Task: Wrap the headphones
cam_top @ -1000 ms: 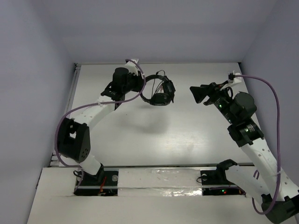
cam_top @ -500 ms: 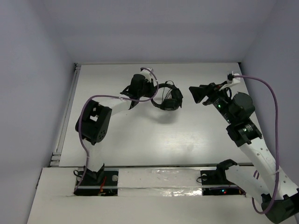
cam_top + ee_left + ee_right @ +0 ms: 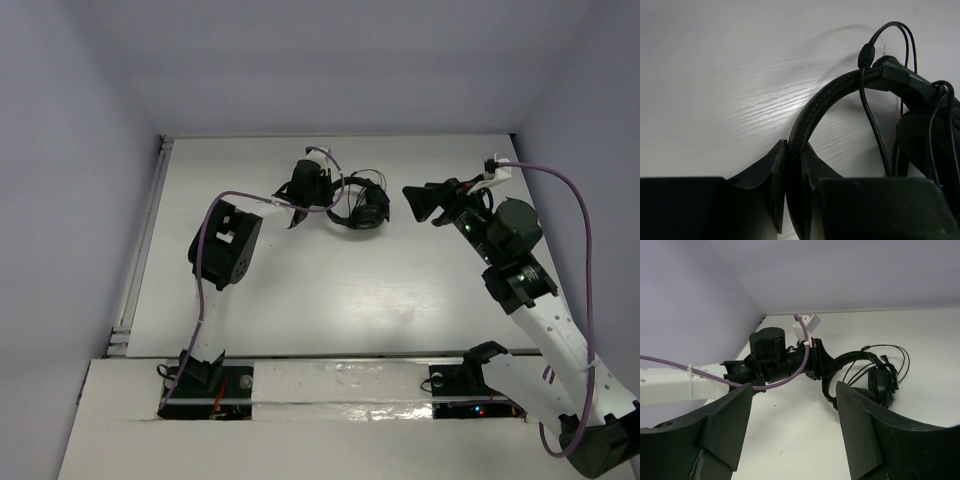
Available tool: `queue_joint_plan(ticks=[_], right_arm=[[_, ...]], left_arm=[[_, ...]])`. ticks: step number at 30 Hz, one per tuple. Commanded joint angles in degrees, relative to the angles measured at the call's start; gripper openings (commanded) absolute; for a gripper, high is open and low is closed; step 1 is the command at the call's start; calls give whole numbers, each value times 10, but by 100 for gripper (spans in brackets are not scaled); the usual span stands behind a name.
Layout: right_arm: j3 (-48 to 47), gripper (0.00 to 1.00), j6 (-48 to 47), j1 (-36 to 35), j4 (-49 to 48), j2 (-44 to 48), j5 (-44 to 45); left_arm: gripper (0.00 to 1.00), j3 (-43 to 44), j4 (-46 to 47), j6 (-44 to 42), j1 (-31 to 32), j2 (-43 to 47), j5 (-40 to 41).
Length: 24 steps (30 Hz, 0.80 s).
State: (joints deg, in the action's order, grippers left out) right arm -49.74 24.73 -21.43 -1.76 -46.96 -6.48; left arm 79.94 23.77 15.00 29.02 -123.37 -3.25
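Observation:
The black headphones (image 3: 362, 205) sit at the far middle of the white table, earcups folded together, thin black cord looped around them. My left gripper (image 3: 333, 196) is shut on the curved headband (image 3: 812, 112); the jaws pinch it from both sides. The cord (image 3: 871, 115) crosses over the headband near an earcup (image 3: 927, 145). My right gripper (image 3: 415, 203) is open and empty, just right of the headphones and pointing at them. In the right wrist view the headphones (image 3: 875, 375) and the left gripper (image 3: 820, 362) lie beyond my open fingers (image 3: 722, 425).
The left arm's elbow (image 3: 225, 245) is folded up left of the headphones, with its purple cable (image 3: 215, 215) arching over it. Grey walls (image 3: 70, 150) enclose the table on three sides. A rail (image 3: 145, 230) runs along the left edge.
The left arm has swung right and folded, carrying the headphones rightward toward the right gripper and down to the table. The right gripper has barely moved.

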Motion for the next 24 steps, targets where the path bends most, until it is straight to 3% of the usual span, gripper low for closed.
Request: queue_joint_plan(ticks=[1,11,13,14,19,21,22,24], right_arm=[[1,73,3,1,-39,7,-7],[-6,75,11,1,-26,20,0],[-12,75,13,1,-18,24,2],[-15,76,15,1,-15,26,1],[-26,77,29,1,-7,37,-8],[-30,80,37,1,-4,41,-7],[-35,94,38,1,3,40,-6],[-43,96,43,1,15,35,1]], left_arm=[[0,37,37,21,-3,7,5],[27,45,-6,31,-3,-7,25],[33,26,18,35,-3,11,25],[44,10,22,39,-3,18,25],[56,-18,25,37,-3,74,48],[71,-37,26,36,-3,96,50],[98,-45,31,35,-3,123,54],[99,-81,38,38,-3,155,61]])
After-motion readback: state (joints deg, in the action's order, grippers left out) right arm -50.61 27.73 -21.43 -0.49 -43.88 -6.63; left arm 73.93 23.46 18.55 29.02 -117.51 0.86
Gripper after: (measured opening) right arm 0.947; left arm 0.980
